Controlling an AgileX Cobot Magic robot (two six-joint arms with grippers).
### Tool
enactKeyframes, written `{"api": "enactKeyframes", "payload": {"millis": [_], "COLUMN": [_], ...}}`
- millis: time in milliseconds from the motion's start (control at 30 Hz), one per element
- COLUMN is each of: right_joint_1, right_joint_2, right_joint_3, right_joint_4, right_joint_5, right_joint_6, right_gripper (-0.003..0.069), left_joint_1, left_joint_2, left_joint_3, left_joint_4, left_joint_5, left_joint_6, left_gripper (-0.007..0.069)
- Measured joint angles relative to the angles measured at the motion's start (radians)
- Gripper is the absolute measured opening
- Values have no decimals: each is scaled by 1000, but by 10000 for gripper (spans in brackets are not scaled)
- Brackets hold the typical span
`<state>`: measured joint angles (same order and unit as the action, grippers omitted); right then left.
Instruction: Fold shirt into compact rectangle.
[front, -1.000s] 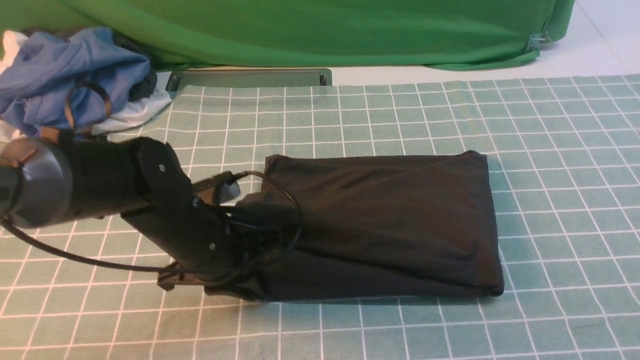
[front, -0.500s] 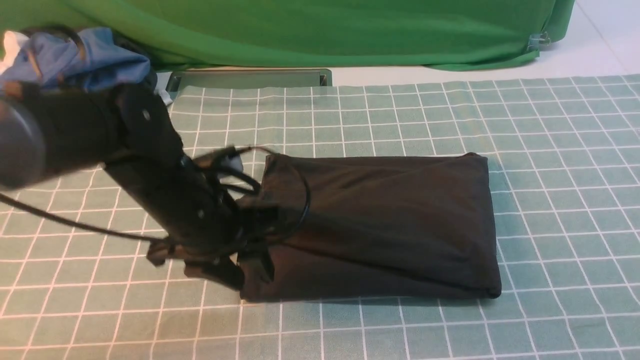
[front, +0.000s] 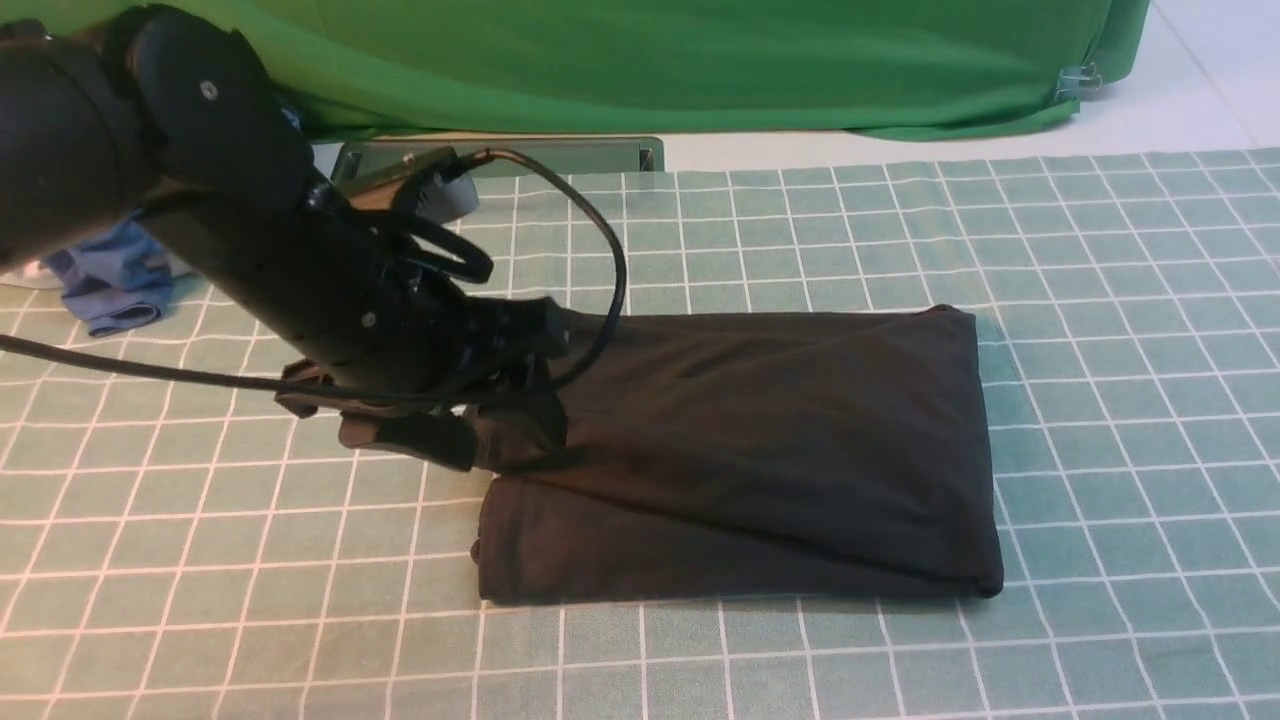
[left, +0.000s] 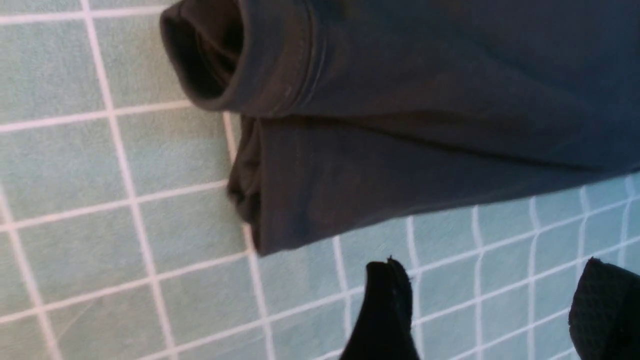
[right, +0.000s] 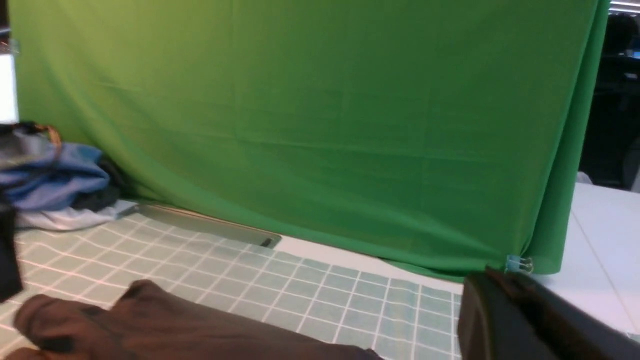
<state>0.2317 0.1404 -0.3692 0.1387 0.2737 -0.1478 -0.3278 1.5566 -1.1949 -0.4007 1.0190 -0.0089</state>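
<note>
The folded shirt (front: 760, 450) lies long axis left-right, open end toward the released left tool (left: 492, 310).

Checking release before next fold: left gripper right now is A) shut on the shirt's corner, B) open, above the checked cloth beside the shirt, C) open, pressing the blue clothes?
B: in the left wrist view the left gripper has both fingers spread over the checked cloth, clear of the shirt.

Your left arm (front: 230, 230), at the front view's upper left, is matte black with round joint housings, small silver screws and a looping black cable (front: 600, 250); its gripper (front: 440, 425) has black fingers.
</note>
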Motion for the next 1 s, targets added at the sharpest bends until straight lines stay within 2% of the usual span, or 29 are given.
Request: {"api": "enactKeyframes", "payload": {"millis": [133,233,267,400,567,833,1000], "right_joint_1": [0,0,0,0,0,-9,-99], "right_joint_2": [39,55,56,58,59,35,-84], "right_joint_3": [54,66,66,66,66,131,294], "right_joint_4": [0,0,0,0,0,-27,-61], "right_joint_5": [-89,-95,-95,-94,-94,-156,-171], "right_joint_6": [-2,-3,-3,-3,6,6,6], "right_gripper": [30,34,34,41,55,74,90], "left_joint_1": [0,0,0,0,0,0,0], "left_joint_2": [0,0,0,0,0,0,0], "left_joint_3": [-2,-4,-4,-4,-4,-47,-67], "left_joint_4": [15,29,30,38,40,78,80], "left_joint_5": [4,4,4,6,7,85,85], "left_joint_6": [17,18,18,18,18,18,18], "left_gripper": [440,357,351,178,32,13,14]}}
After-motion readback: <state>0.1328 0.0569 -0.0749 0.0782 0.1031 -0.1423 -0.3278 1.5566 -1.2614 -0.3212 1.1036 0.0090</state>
